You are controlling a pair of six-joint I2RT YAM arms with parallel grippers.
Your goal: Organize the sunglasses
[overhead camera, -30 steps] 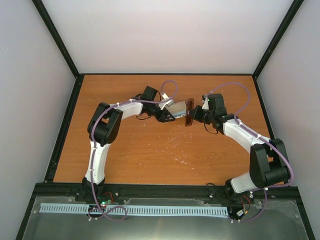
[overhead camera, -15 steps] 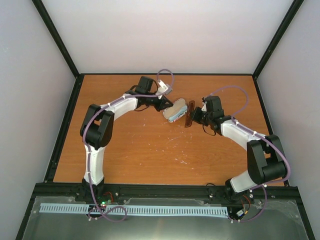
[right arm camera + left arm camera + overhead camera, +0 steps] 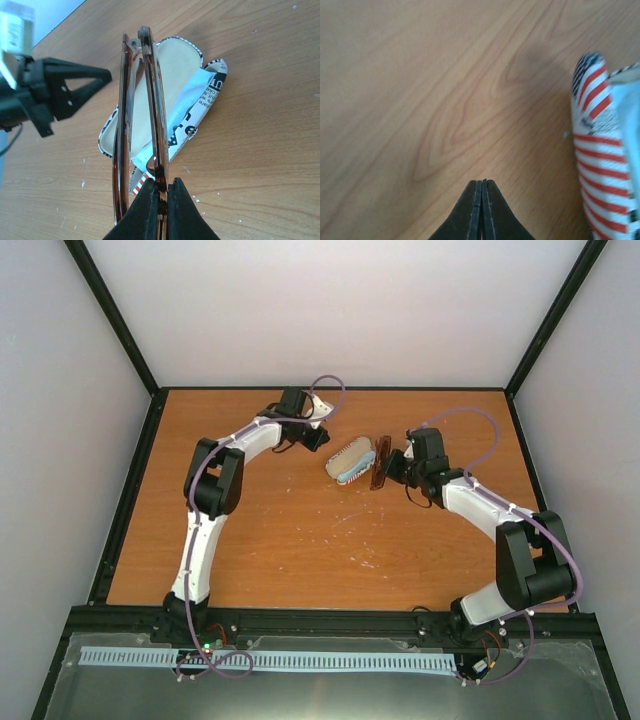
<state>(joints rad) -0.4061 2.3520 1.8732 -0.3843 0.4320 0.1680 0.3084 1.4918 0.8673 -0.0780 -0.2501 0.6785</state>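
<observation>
Left jaws have pulled back from the open case (image 3: 350,460) and closed on nothing, probably so the right jaws, gripping the folded sunglasses (image 3: 157,107), can lower them inside.

Black newsprint-style lettering edges the case (image 3: 177,65) — blurred (no word readable).

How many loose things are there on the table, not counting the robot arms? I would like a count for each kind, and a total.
sunglasses, brown frame: 1
glasses case, flag-patterned, lying open: 1
light blue cloth, lying in the case: 1
Total: 3
</observation>
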